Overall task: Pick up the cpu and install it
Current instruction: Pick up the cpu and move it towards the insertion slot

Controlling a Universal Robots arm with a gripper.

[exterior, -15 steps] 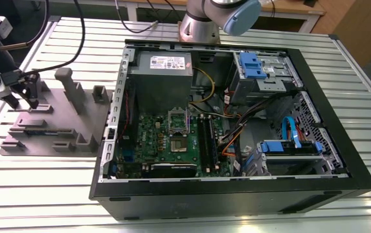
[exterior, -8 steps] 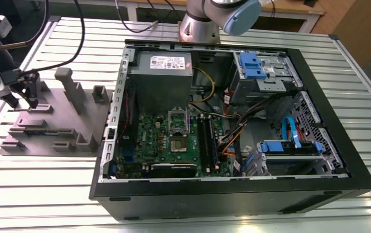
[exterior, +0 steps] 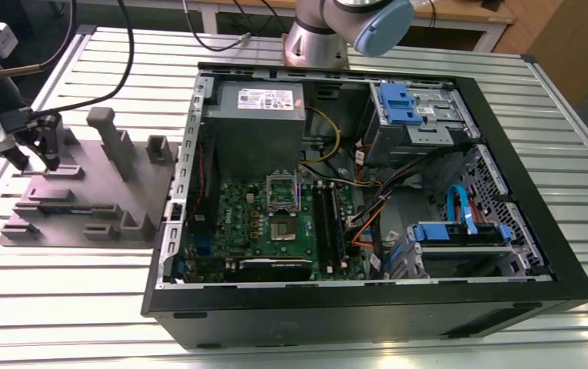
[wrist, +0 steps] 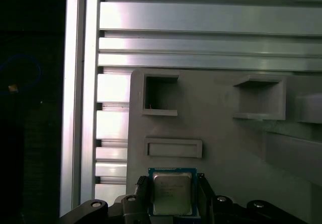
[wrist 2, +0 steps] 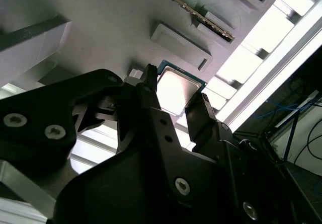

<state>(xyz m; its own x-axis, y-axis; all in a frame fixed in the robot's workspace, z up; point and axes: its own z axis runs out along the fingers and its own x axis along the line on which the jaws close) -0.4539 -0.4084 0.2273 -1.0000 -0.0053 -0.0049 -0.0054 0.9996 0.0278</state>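
Two fingers [wrist: 143, 190] of my claw [wrist 2: 176, 95] look clenched on opposite edges of the cpu [wrist: 172, 194], down at the grey block [exterior: 88, 192] well apart from the open computer case [exterior: 376, 307], an edge hold I judge spares its flat metal top and underside.

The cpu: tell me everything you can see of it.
The cpu is a small, flat, square chip with a silvery metal top plate, faint print on that plate, and a thin green-blue rim showing around it. It is held level, plate side up, above the grey block, close to one of the block's edges. The gripper sits around it on two opposite sides. It grips the chip.
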